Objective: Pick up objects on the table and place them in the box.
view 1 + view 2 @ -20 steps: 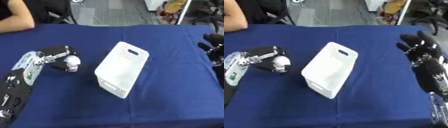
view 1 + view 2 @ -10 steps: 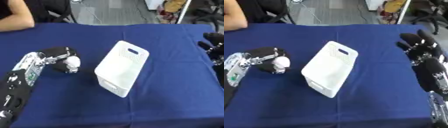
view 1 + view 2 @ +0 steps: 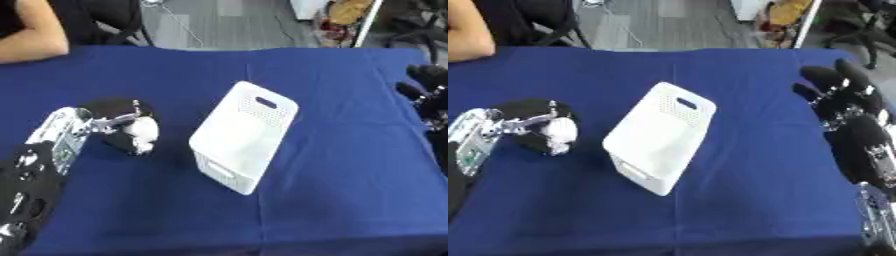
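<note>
My left hand is at the left side of the blue table, its black fingers curled round a small white rounded object. I cannot tell whether the object rests on the cloth or hangs just above it. The white perforated box stands in the middle of the table, about a hand's width to the right of that object, its handle slot on the far end. Over the right edge my right hand is held idle, fingers straight and pointing up, holding nothing.
A person's bare arm rests at the far left edge of the table. Chairs and floor lie beyond the far edge. Blue cloth stretches between the box and my right hand.
My left hand, still holding the white object, has drifted slightly toward the near edge. The box and my right hand have stayed put.
</note>
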`<move>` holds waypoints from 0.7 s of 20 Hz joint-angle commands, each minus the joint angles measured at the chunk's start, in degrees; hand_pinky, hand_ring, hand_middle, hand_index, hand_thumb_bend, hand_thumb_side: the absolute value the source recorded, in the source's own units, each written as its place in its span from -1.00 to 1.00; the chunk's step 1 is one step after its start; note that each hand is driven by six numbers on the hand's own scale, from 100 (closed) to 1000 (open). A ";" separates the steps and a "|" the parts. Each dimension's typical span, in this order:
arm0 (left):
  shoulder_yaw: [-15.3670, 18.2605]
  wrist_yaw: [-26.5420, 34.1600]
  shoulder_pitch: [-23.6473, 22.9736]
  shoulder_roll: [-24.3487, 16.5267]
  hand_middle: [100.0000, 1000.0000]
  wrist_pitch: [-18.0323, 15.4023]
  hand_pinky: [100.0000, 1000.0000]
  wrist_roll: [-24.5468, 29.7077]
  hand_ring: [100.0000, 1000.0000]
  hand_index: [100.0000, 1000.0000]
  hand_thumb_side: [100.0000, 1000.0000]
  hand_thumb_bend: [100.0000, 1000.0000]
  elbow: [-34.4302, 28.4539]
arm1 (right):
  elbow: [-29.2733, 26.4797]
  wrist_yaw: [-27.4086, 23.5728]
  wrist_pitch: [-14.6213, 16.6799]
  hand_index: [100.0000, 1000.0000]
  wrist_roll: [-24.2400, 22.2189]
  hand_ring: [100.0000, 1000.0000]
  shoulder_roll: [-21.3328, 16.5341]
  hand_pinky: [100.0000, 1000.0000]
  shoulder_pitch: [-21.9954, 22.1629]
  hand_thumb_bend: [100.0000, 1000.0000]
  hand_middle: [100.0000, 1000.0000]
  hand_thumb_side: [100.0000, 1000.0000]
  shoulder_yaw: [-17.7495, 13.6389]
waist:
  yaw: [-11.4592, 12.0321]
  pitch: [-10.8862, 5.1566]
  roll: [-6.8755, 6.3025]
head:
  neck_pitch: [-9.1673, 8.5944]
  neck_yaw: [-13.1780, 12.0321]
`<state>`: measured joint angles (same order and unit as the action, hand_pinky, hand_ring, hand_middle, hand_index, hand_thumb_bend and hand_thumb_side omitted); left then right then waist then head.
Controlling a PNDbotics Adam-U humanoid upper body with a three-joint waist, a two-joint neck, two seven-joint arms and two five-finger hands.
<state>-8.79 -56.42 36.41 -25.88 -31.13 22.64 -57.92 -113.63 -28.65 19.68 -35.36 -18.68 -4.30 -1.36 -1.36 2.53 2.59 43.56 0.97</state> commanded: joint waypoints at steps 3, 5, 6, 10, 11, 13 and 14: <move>0.23 -0.27 0.61 -0.69 0.07 0.81 -0.85 -0.79 -0.43 0.50 -0.68 -1.00 -0.70 | -0.97 -0.29 0.05 1.00 -0.32 1.00 -0.96 0.94 -0.25 -0.97 0.75 0.10 -0.16 | 0.00 -0.76 -0.06 | -0.11 -0.19; 0.22 -0.07 0.57 -0.69 0.04 1.18 -0.93 -1.04 -0.48 0.49 -0.77 -1.00 -0.67 | -0.97 -0.31 0.06 1.00 -0.32 1.00 -0.98 0.94 -0.27 -0.97 0.75 0.10 -0.17 | 0.03 -0.76 -0.05 | -0.12 -0.18; 0.22 0.02 0.55 -0.69 0.04 1.34 -0.94 -1.11 -0.49 0.48 -0.79 -1.00 -0.65 | -0.97 -0.32 0.07 1.00 -0.33 1.00 -0.99 0.94 -0.29 -0.97 0.75 0.10 -0.16 | 0.04 -0.76 -0.05 | -0.13 -0.17; 0.20 0.42 0.52 -0.68 0.02 1.88 -1.00 -1.25 -0.52 0.48 -0.75 -1.00 -0.68 | -0.97 -0.32 0.09 1.00 -0.35 1.00 -0.98 0.94 -0.25 -0.97 0.75 0.10 -0.17 | 0.06 -0.76 -0.04 | -0.17 -0.14; 0.19 0.60 0.50 -0.68 0.02 1.98 -1.00 -1.27 -0.52 0.48 -0.74 -1.00 -0.74 | -0.97 -0.30 0.08 1.00 -0.35 1.00 -0.98 0.94 -0.24 -0.97 0.75 0.10 -0.18 | 0.07 -0.76 -0.03 | -0.19 -0.12; 0.18 1.07 0.46 -0.71 0.02 2.13 -1.00 -1.24 -0.53 0.48 -0.72 -1.00 -0.91 | -0.97 -0.27 0.08 1.00 -0.34 1.00 -0.96 0.94 -0.22 -0.97 0.75 0.10 -0.19 | 0.07 -0.76 -0.03 | -0.22 -0.11; 0.21 1.41 0.46 -0.77 0.02 2.17 -1.00 -1.20 -0.55 0.47 -0.69 -1.00 -1.10 | -0.97 -0.26 0.08 1.00 -0.34 1.00 -0.95 0.94 -0.19 -0.97 0.75 0.10 -0.21 | 0.08 -0.76 -0.03 | -0.24 -0.10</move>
<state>-8.78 -55.56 36.29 -25.88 -29.20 21.54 -57.93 -113.63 -28.65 19.78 -35.46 -18.68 -4.30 -1.36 -1.32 2.49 2.61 43.56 0.97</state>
